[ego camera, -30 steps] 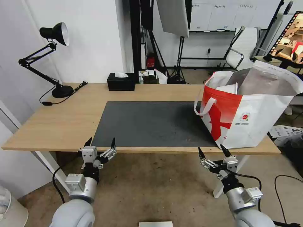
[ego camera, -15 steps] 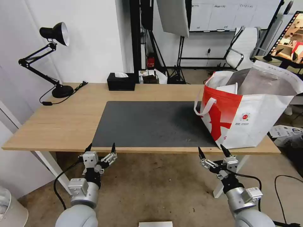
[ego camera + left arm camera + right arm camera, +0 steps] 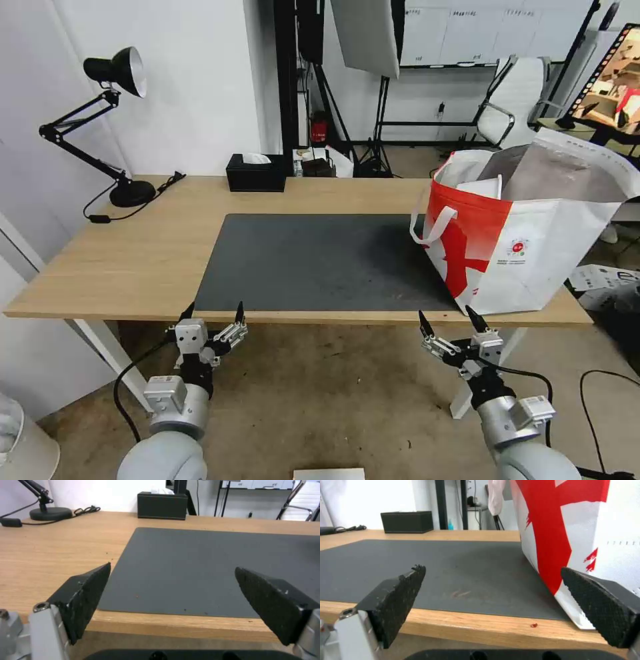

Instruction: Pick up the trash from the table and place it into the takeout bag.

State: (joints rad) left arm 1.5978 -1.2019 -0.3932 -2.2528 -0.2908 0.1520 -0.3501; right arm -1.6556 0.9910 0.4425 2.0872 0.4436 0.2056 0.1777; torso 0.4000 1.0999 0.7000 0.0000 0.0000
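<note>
Background items, far side of the work surface and room behind.
Black desk lamp (image 3: 110, 73) is standing at the far left corner, its cord (image 3: 127, 212) trailing across the wood. Black tissue box (image 3: 256, 173) is sitting at the far edge, a white tissue poking out of its top. White office chair (image 3: 513, 100) is standing in the room behind, near black stands (image 3: 383, 113).
</note>
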